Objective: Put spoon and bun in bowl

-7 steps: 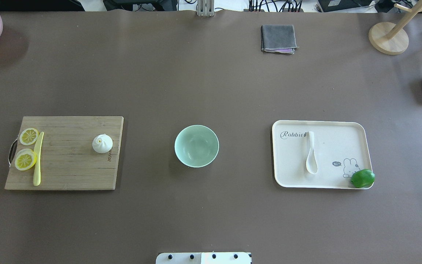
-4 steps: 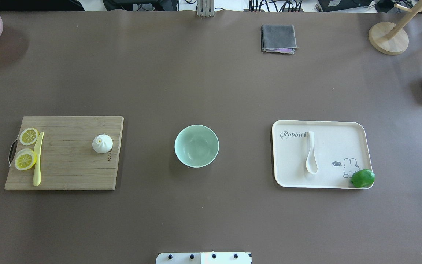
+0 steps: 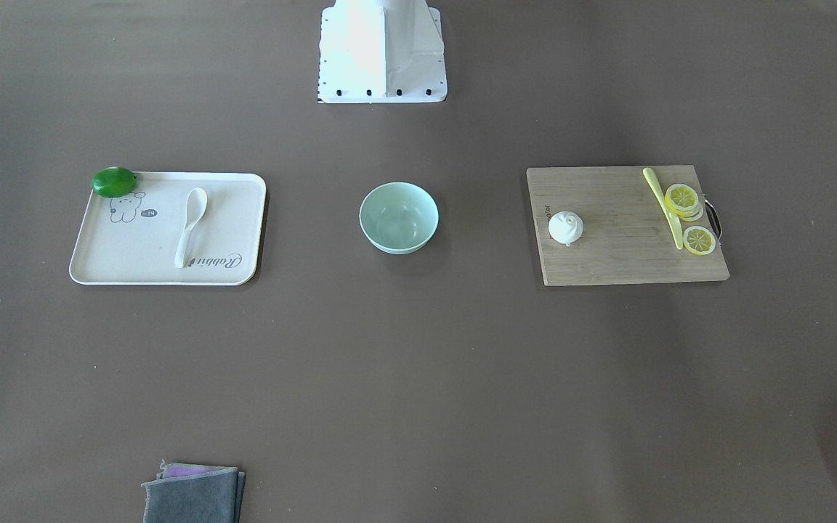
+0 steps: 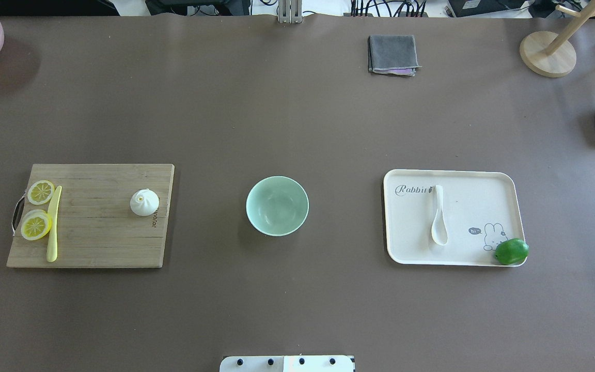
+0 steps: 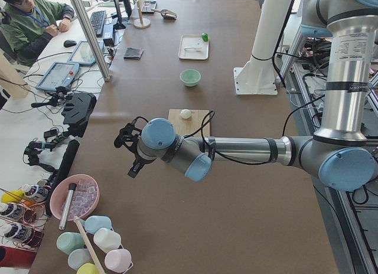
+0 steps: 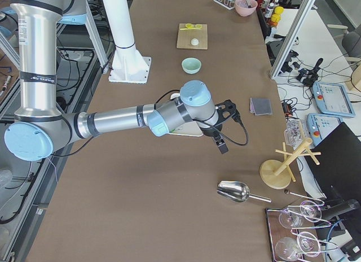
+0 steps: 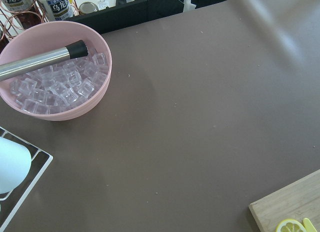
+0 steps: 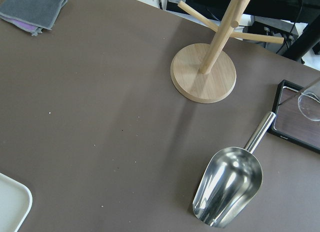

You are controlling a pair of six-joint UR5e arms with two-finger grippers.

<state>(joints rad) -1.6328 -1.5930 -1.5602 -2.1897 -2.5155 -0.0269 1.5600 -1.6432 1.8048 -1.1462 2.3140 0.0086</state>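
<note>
In the front-facing view nothing of the task is done: the bowl (image 3: 398,217) sits empty mid-tabletop (image 3: 418,378), the spoon (image 3: 190,226) lies on the cream tray (image 3: 135,258) on the robot's right, and the bun (image 3: 565,227) stands on the cutting board (image 3: 622,261) on its left. The overhead view shows the same layout and no arm over the work area, so the step in hand looks like the first reach. My guess is that each arm has to swing in over its own item, drop straight down and grip it. The exterior left view shows the left gripper (image 5: 125,137) held above bare tabletop well short of the board, and the exterior right view shows the right gripper (image 6: 228,109) past the tray. I cannot tell whether either is open or closed. The left wrist view looks down on a pink bowl (image 7: 65,111) of ice and only a corner of the board. The right wrist view sees a metal scoop (image 8: 230,189), a wooden stand (image 8: 203,77) and a tray corner. Nothing blocks either path, but the lemon slices (image 3: 682,197) and yellow-green stick (image 3: 663,205) share the board, and a lime (image 3: 114,181) sits on the tray corner, all well apart from the targets.
</note>
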